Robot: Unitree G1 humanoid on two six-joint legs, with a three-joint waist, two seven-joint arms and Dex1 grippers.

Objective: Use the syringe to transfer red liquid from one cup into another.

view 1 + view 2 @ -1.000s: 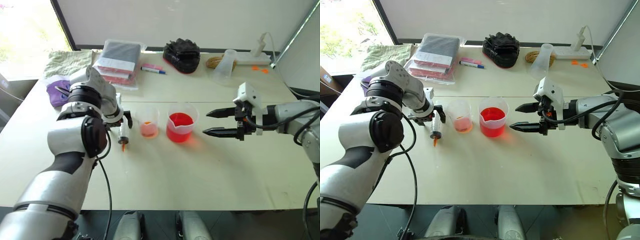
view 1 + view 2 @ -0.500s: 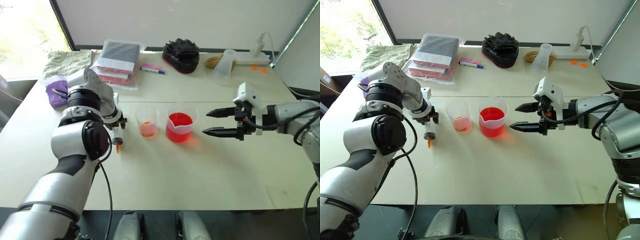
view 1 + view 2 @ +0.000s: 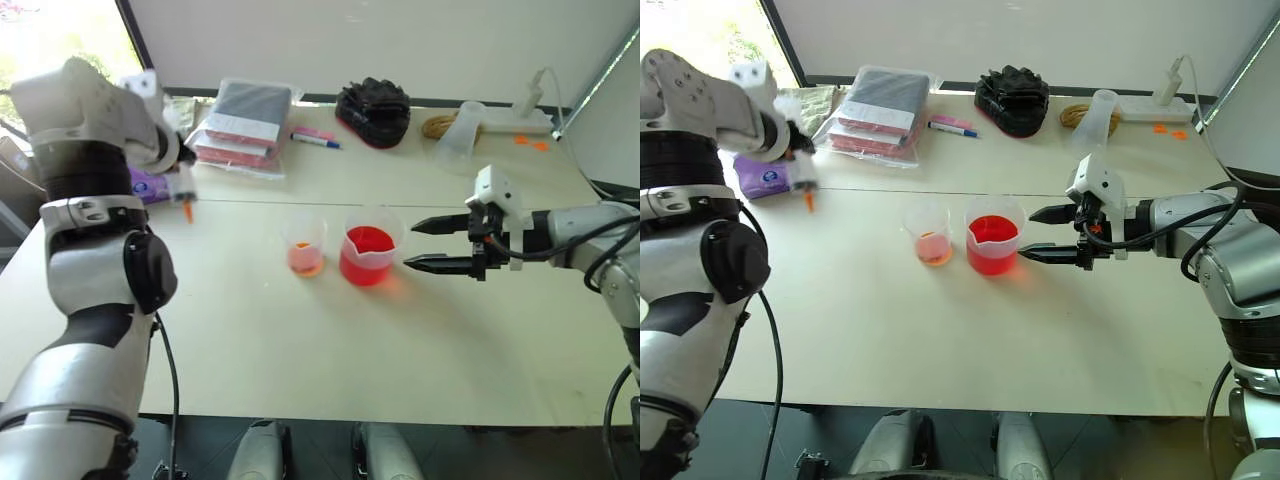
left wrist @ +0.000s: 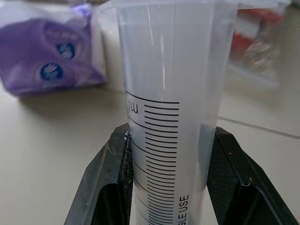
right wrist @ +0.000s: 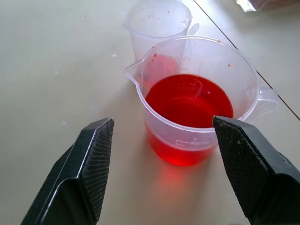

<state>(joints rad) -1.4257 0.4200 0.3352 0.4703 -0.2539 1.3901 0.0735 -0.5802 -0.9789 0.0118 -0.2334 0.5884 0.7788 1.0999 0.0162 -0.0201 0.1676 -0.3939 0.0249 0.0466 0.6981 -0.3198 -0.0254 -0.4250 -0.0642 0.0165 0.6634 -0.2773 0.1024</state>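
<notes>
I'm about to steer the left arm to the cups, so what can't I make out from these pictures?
- Syringe: in the left wrist view its tip and plunger are cut off by the picture's edges; in the head views it is blurred, so any liquid inside can't be judged.
- Left hand: blurred in the head views.
- Small cup: partly hidden behind the big cup in the right wrist view.
- Printed marks on the big cup: too small to read.

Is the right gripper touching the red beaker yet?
Apart. In the right wrist view the right gripper stands open, its fingers short of the beaker, with bare table between them.
</notes>
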